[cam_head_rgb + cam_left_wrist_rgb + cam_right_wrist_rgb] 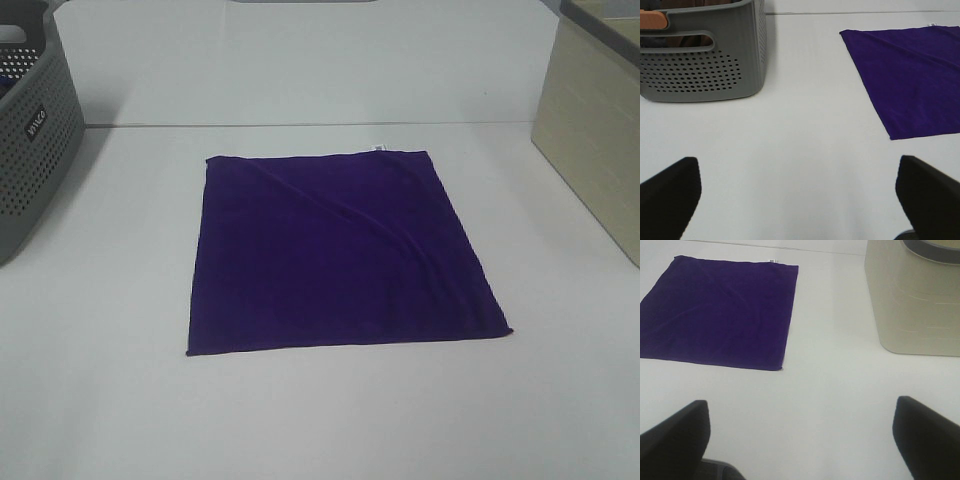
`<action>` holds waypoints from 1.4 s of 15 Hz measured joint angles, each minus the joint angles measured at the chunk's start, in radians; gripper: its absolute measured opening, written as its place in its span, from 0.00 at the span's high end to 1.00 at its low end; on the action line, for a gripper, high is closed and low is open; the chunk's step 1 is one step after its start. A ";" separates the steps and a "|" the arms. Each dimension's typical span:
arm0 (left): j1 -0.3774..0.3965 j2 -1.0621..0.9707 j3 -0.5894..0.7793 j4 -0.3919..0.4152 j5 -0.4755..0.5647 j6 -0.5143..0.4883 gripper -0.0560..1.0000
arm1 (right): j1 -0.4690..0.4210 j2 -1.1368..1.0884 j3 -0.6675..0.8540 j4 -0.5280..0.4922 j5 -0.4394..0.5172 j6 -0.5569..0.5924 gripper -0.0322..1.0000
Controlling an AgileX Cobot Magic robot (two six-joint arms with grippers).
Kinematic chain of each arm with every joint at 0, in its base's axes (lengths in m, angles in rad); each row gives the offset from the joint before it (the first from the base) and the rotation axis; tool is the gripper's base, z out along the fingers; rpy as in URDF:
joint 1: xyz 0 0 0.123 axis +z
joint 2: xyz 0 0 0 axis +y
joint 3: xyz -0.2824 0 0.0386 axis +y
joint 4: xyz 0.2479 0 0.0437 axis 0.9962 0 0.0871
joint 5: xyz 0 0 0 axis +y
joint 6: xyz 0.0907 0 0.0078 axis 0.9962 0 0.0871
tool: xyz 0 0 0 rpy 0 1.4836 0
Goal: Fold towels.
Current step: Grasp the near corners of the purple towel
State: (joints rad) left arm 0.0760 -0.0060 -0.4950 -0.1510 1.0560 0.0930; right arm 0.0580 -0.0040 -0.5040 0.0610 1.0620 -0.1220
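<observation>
A deep purple towel (340, 250) lies spread flat on the white table, with a diagonal crease and a small white tag (378, 149) at its far edge. It also shows in the left wrist view (910, 80) and in the right wrist view (720, 315). Neither gripper shows in the exterior high view. My left gripper (800, 200) is open and empty over bare table, short of the towel's near left corner. My right gripper (802, 440) is open and empty over bare table, short of the towel's near right corner.
A grey perforated basket (30, 140) stands at the table's left edge and also shows in the left wrist view (705, 55). A beige bin (595, 130) stands at the right and also shows in the right wrist view (915, 300). The white table (320, 420) surrounds the towel.
</observation>
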 joint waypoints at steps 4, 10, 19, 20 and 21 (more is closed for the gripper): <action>0.000 0.000 0.000 0.000 0.000 0.000 0.01 | 0.000 0.000 0.000 0.000 0.000 0.000 0.04; 0.000 0.000 0.000 0.000 0.000 0.000 0.01 | 0.000 0.000 0.000 0.000 0.000 0.000 0.04; 0.000 0.000 0.000 0.000 0.000 0.000 0.01 | 0.000 0.000 0.000 0.009 0.000 0.000 0.04; 0.000 0.000 0.000 0.000 0.000 0.000 0.01 | 0.000 0.000 -0.001 0.019 0.000 0.000 0.04; 0.000 0.021 -0.006 0.000 0.003 0.000 0.01 | 0.000 0.020 -0.016 0.033 0.001 0.000 0.04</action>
State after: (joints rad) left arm 0.0760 0.0150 -0.5010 -0.1510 1.0590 0.0930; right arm 0.0580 0.0160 -0.5200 0.0940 1.0630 -0.1220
